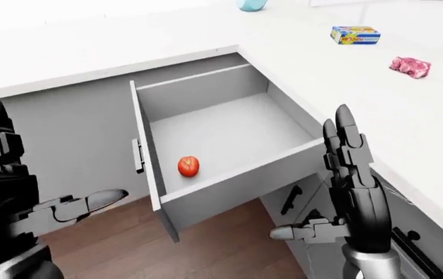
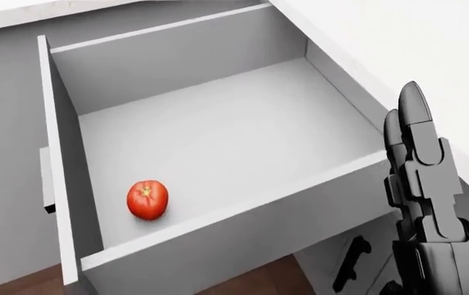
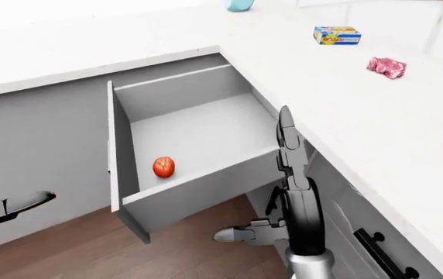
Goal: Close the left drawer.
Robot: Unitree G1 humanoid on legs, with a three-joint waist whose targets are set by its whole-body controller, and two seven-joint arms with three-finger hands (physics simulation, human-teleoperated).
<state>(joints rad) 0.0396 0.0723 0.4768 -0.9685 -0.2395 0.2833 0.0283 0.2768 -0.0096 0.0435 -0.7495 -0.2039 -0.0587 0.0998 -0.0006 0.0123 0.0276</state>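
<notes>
The wide white countertop [image 1: 408, 116] runs along the top and right of the left-eye view, and under its corner the grey open drawer [image 1: 229, 125] stands pulled well out over the brown wood floor [image 1: 222, 244]. Its front panel, with a whitish handle, faces the view's left. The robot's black right hand [image 1: 344, 174] stands upright just beside the drawer's near side wall, fingers straight and released, holding nothing. The black left hand [image 1: 43, 203] hangs at the view's left edge, well apart from the panel, fingers spread loosely and empty. A small round red tomato [image 2: 147, 199] lies inside on the drawer floor, near the front panel. To close it well, the left hand would best lay flat on the front panel and push squarely, gently enough not to roll the tomato.
</notes>
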